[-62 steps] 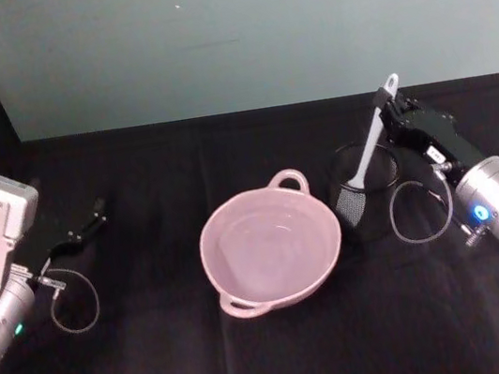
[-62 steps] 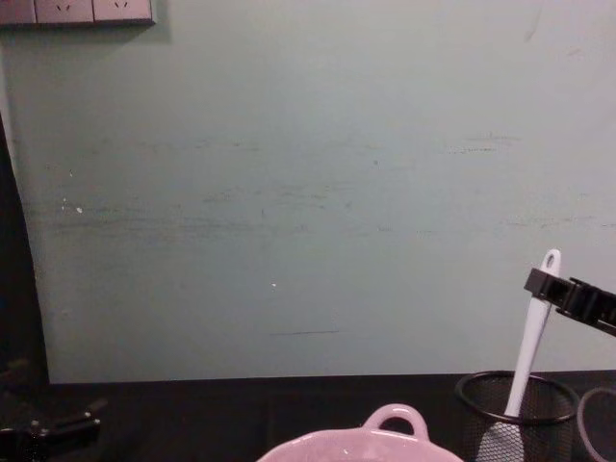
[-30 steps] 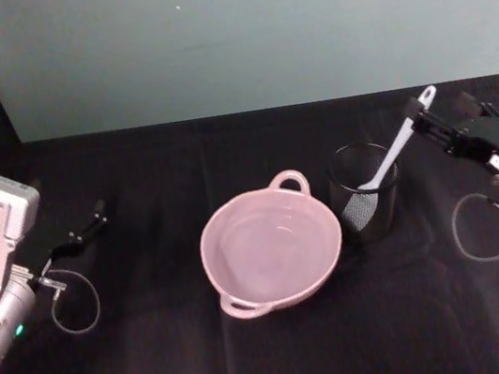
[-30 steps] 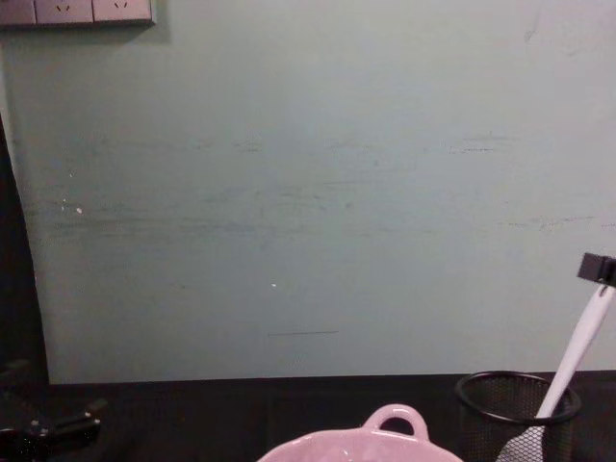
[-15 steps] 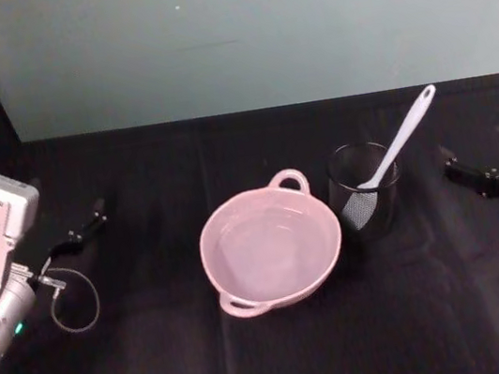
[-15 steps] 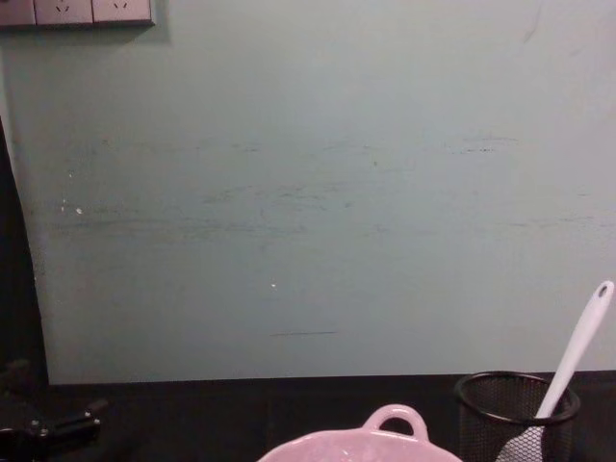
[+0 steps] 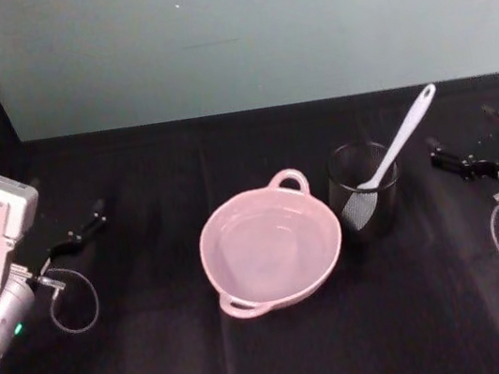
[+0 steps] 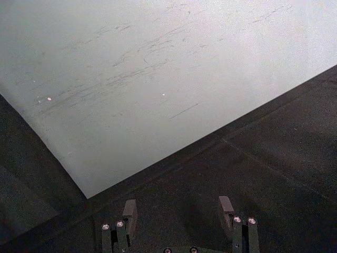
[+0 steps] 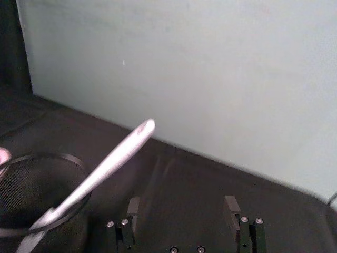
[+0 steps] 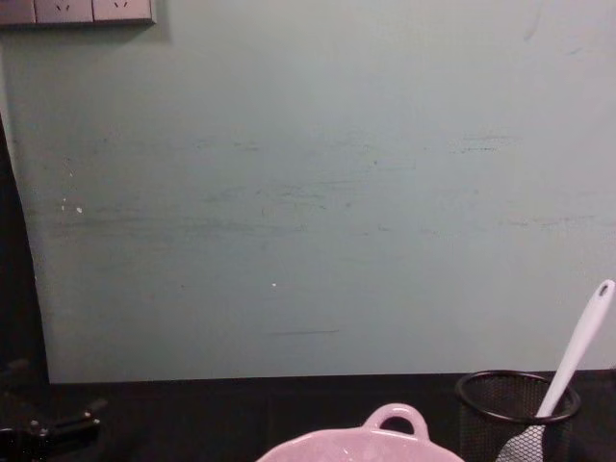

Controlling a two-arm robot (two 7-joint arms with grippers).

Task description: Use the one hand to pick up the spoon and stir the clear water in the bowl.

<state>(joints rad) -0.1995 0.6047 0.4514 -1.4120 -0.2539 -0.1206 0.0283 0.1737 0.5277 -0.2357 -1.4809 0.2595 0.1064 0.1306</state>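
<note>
The pale pink bowl (image 7: 272, 252) sits mid-table with clear water in it; its loop handle (image 10: 393, 420) peeks up in the chest view. The white spoon (image 7: 399, 141) stands head-down in a black wire-mesh cup (image 7: 364, 190) just right of the bowl, its handle leaning to the right (image 10: 577, 351). My right gripper (image 7: 465, 141) hovers open to the right of the spoon, apart from it; the right wrist view shows its spread fingers (image 9: 182, 206) empty, with the spoon handle (image 9: 113, 158) ahead. My left gripper (image 7: 81, 230) rests open at the far left (image 8: 178, 211).
A pale green wall (image 7: 244, 31) closes off the back of the black-clothed table (image 7: 287, 361). Thin cable loops (image 7: 74, 305) hang beside each wrist. Bare cloth lies in front of the bowl and between bowl and left arm.
The right gripper has let go of the spoon's handle and drawn back to the right. The spoon, tipped rightward, now leans free in the mesh cup. The left arm is still.
</note>
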